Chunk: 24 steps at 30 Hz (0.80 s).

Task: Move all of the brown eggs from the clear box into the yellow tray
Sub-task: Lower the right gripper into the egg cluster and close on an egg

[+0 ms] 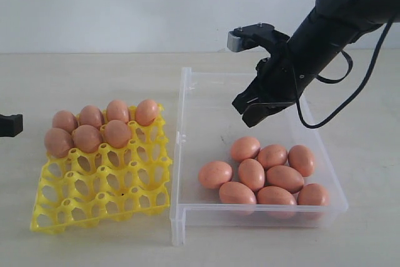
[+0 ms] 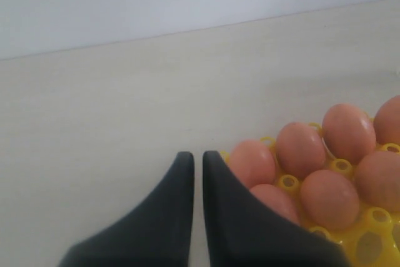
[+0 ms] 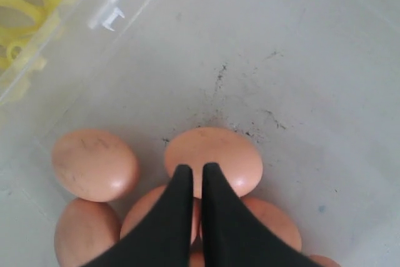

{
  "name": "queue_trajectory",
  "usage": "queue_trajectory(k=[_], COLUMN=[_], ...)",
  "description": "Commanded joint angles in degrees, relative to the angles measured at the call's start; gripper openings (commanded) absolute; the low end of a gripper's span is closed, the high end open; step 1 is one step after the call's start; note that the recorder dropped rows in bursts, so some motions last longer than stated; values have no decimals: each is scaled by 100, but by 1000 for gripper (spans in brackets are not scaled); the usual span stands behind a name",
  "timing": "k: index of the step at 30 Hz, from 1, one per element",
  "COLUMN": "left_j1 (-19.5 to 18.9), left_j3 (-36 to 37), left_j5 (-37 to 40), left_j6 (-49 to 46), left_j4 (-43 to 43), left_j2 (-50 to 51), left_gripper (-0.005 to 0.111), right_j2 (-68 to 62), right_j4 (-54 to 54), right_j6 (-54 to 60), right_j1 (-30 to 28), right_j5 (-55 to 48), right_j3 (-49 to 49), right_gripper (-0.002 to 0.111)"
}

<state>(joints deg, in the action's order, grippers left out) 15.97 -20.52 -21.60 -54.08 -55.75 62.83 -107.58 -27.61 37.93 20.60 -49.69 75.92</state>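
Clenched on nothing, the right gripper (image 1: 255, 112) hangs over the clear box (image 1: 187, 123), the nearest of nine brown eggs (image 1: 245, 148) close at its six o'clock, long axis across the jaws; the shut, empty left gripper (image 2: 197, 156) sits by the yellow tray (image 1: 100, 198), at nine o'clock.

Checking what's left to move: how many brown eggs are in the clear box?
9 brown eggs, bunched in the clear box toward its near right end: three rearmost, three middle, three by the front wall. None looks hidden.
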Motion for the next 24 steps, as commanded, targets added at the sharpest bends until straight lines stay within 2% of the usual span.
queue_trajectory(k=[1,6,8,18,24], left_j1=[-11,-11,-11,-11,-11], left_j3=[15,15,15,15,15], left_j5=[-35,-60,-60,-83,-83], left_j6=[51,51,51,51,51], left_j4=[23,31,31,31,31], left_j2=[-45,-45,-45,-45,-45], left_gripper=[4,4,4,4,4], right_j2=[10,10,10,-27,-219], right_j4=[282,998,1113,803,1967], right_j6=[-210,-715,-726,-1155,-1227], right_j1=[-56,-56,-56,12,306], right_j5=[-200,-376,-448,-74,-278], right_j3=[4,4,4,4,4], right_gripper=[10,45,54,54,54])
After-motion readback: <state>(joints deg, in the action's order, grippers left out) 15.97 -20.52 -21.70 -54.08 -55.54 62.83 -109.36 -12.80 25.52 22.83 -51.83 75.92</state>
